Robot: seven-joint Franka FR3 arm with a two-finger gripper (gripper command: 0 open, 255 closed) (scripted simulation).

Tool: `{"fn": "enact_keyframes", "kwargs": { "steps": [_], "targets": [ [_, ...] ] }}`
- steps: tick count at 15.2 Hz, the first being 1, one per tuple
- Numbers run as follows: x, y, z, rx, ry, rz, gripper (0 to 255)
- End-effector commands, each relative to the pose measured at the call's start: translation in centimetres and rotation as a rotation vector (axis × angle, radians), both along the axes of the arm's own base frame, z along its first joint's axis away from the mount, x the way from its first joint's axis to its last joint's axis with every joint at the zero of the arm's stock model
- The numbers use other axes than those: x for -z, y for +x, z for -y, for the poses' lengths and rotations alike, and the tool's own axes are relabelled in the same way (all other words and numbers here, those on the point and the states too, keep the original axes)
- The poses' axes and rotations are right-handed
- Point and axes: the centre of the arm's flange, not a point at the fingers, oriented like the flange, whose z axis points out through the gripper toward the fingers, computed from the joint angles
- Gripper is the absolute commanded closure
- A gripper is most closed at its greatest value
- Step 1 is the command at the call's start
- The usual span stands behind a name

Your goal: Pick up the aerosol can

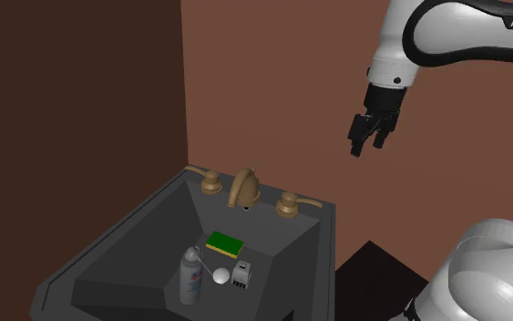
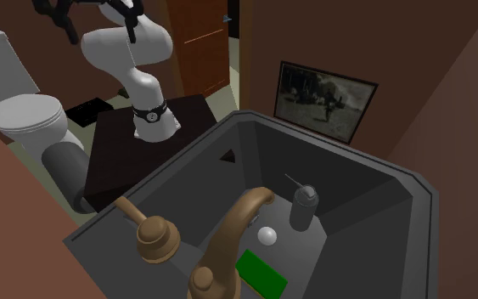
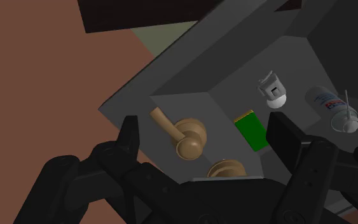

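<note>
Sink (image 1: 108,246): dark grey, with a deep basin and sloped walls; holds every small item listed here.
Aerosol can (image 1: 190,276): stands upright on the basin floor, at the left end of the cluster in the shoulder view. Pale body with a printed label, a cap on top and a thin straw poking out; also visible in the wrist view (image 3: 332,108).
Handling: probably light and stiff, with a smooth round shell. Likely slippery, and quick to tip or roll if nudged. Hardly fragile, though the straw looks bendable.
Where to hold: across the cylindrical body at about mid-height, below the cap and clear of the straw.
White ball (image 1: 220,277): just beside the can; cannot tell whether touching. Likely to roll if brushed.
Green sponge (image 1: 224,243): lies flat behind the ball, nearer the faucet and apart from the can.
Small white-and-grey object (image 1: 241,274): just beside the ball, on the side away from the can; identity unclear.
Faucet (image 1: 244,188): brass-coloured, on the back rim between two matching handles.
Gripper (image 1: 370,137): high above the sink and well to the shoulder view's right, fingers (image 3: 130,137) spread wide, holding nothing.
Approach: calls for a long descent into the basin, with the jaws straddling the can and staying off the ball.
</note>
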Motion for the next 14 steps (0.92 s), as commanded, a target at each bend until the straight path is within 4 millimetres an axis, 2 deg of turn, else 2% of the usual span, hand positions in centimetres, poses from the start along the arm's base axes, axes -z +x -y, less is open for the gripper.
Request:
{"fn": "enact_keyframes", "kwargs": {
  "steps": [1,14],
  "targets": [
    [0.0,0.0,0.0,0.0,0.0,0.0,0],
    [10.8,4.2,-12.7,-0.036,-0.036,0.086,0]
  ]
}}
